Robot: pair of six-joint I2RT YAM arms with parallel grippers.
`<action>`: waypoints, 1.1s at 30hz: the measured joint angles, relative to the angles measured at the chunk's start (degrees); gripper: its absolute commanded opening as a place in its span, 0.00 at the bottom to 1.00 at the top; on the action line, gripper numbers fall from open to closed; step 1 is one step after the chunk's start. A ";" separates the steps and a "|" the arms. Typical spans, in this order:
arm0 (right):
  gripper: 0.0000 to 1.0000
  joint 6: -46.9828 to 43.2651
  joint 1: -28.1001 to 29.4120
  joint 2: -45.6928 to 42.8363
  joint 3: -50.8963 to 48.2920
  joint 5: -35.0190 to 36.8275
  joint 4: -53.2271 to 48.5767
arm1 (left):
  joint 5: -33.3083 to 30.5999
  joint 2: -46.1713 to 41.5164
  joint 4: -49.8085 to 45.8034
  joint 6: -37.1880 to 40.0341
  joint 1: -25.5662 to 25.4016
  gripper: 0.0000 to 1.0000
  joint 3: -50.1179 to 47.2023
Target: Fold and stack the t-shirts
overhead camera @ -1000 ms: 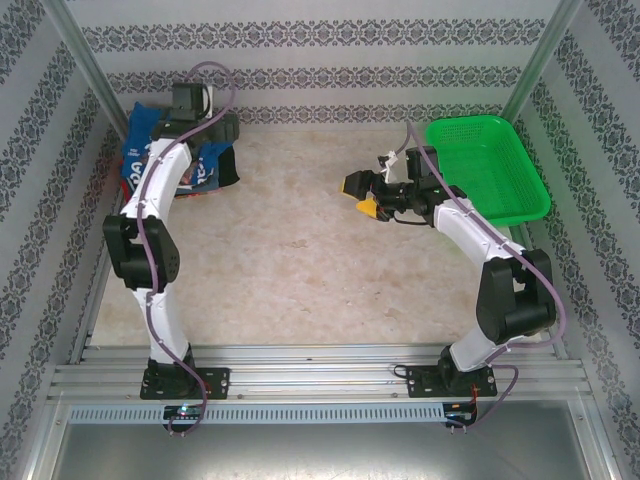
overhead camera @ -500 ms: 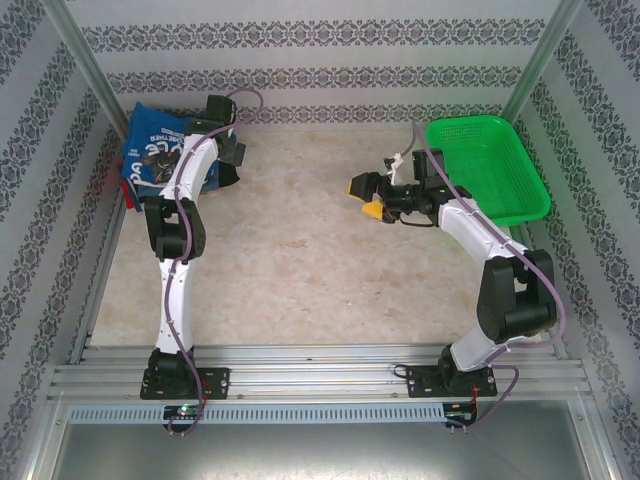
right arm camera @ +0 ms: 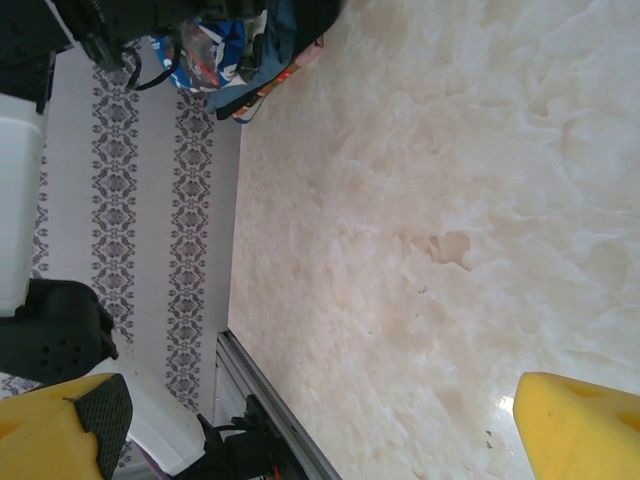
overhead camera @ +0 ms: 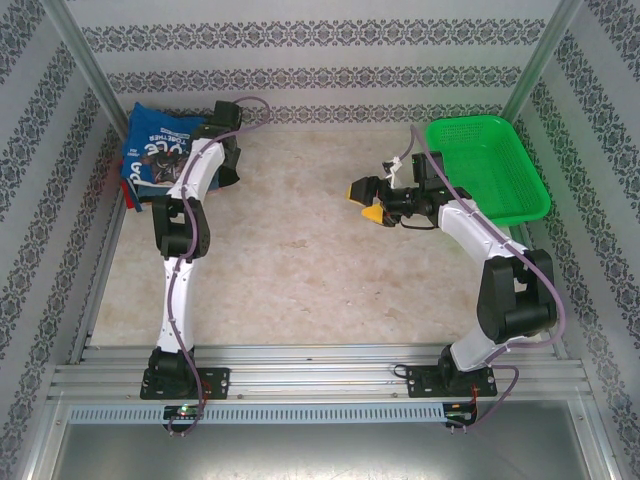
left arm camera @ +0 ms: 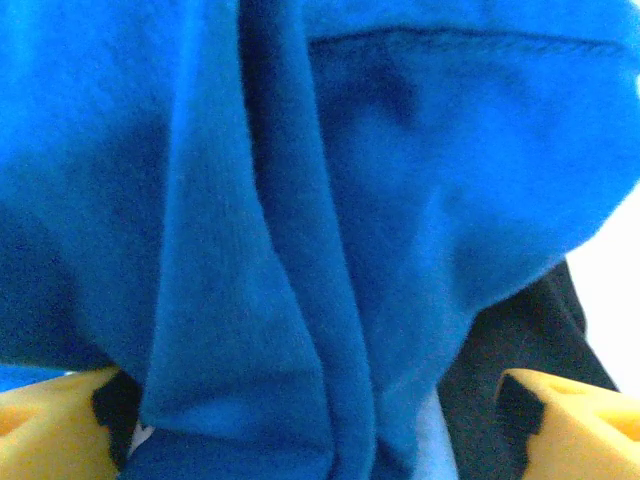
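A royal-blue t-shirt (overhead camera: 152, 152) with white lettering lies on top of a pile in the far left corner, with dark cloth (overhead camera: 228, 176) sticking out at the pile's right edge. My left gripper (overhead camera: 225, 142) is at that right edge. In the left wrist view its yellow fingertips (left arm camera: 52, 428) stand wide apart, open, with folds of the blue shirt (left arm camera: 300, 200) pressed close between them and dark cloth (left arm camera: 520, 340) to the right. My right gripper (overhead camera: 366, 200) hovers open over mid-table, with nothing between its fingers (right arm camera: 580, 425). The shirt pile (right arm camera: 225, 50) shows far off in the right wrist view.
A green plastic basket (overhead camera: 520, 200) sits at the far right by the wall. Patterned walls close in the table (overhead camera: 300, 260) on three sides. An aluminium rail (overhead camera: 320, 375) runs along the near edge at the arm bases.
My left arm has lowered its gripper toward the pile, uncovering the blue shirt's lettering. The right gripper has hardly moved.
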 measured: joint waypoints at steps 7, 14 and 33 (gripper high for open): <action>0.98 -1.49 0.00 0.00 0.00 -0.07 -2.23 | -3.98 1.31 2.10 -0.66 0.42 0.38 0.42; 0.98 -1.27 0.07 0.00 0.00 -0.44 -2.38 | -2.32 0.85 1.88 -2.75 1.44 0.06 2.43; 0.98 2.51 6.99 4.81 2.47 -0.39 2.93 | 23.56 -14.93 2.49 -18.25 14.03 0.00 -5.11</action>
